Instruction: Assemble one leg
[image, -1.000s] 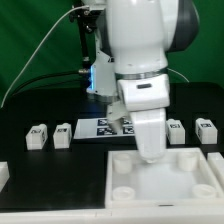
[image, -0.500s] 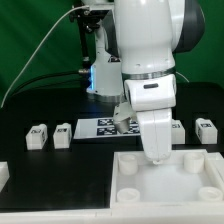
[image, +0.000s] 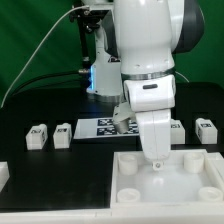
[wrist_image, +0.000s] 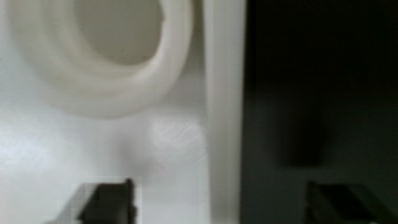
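Table (image: 40, 195): black. It lies bare and open on the exterior view's left of the end effector. In the wrist view it is a dark strip (wrist_image: 311, 90) just past the panel's edge.
Arm (image: 145, 40): white and bulky, standing straight above the end effector. It hides the middle of the table behind it.
Panel (image: 170, 195): a white tray directly under the end effector, with its far edge near the tip. The frame crops its near and right sides. The wrist view shows its flat face (wrist_image: 107, 150) and a straight edge running between the fingers.
Hole (wrist_image: 107, 40): a round raised ring in the panel ahead of the fingers, blurred and partly cropped.
Marker board (image: 100, 128): flat on the table behind the end effector, with its right end hidden by the arm.
End effector (image: 155, 160) (wrist_image: 217, 205): released, fingers (wrist_image: 107, 203) partly open with only the panel's edge between them. One finger is over the panel and the other over the table. I cannot tell whether the tips touch the surface.
Legs (image: 38, 136): all on the table behind the end effector and well apart from it. Two are on the exterior view's left and two on its right, and the nearer right one is partly hidden.
White piece (image: 3, 175): at the frame's left edge, cropped and unclear.
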